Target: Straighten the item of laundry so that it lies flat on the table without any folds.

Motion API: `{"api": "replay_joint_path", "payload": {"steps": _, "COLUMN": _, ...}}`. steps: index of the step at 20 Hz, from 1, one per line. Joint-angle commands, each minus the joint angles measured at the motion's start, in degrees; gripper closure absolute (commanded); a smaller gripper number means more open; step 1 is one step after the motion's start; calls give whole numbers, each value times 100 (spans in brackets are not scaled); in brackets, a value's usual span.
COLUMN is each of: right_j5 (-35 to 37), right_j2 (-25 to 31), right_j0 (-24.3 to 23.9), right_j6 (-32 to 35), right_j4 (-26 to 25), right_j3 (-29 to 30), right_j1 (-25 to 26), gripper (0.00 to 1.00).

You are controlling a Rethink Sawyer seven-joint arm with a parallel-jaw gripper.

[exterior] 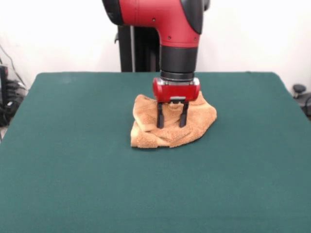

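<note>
Bench [73, 170]: green, wide.
Towel [194, 126]: crumpled mid-bench (folds remain, flattening not done).
Fingers [172, 124]: spread apart, tips on towel, gripping nothing.

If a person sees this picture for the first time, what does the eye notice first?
First comes the red and black arm, coming down from the top over the middle of the table. Its gripper stands open, with both fingers pointing down onto the orange-tan towel. The towel lies crumpled in a heap near the centre of the dark green top.
</note>
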Motion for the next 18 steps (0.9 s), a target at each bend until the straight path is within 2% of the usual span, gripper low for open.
{"api": "replay_joint_path", "payload": {"steps": 1, "right_j5": 673, "right_j2": -242, "right_j0": -18, "right_j6": 494, "right_j4": -282, "right_j3": 389, "right_j1": 493, "gripper": 0}}
{"api": "replay_joint_path", "payload": {"steps": 7, "right_j5": 1894, "right_j2": 88, "right_j0": -1101, "right_j6": -750, "right_j4": -1064, "right_j3": 447, "right_j1": -287, "gripper": 0}}
{"api": "replay_joint_path", "payload": {"steps": 10, "right_j5": 2481, "right_j2": 261, "right_j0": -1541, "right_j6": -1215, "right_j4": -1350, "right_j3": 561, "right_j1": -837, "gripper": 0}}
{"api": "replay_joint_path", "payload": {"steps": 14, "right_j5": 2982, "right_j2": 460, "right_j0": -1983, "right_j6": -1475, "right_j4": -1643, "right_j3": 861, "right_j1": -1459, "gripper": 0}}
{"api": "replay_joint_path", "payload": {"steps": 18, "right_j5": 3292, "right_j2": 732, "right_j0": -2236, "right_j6": -1443, "right_j4": -1899, "right_j3": 884, "right_j1": -1640, "gripper": 0}}
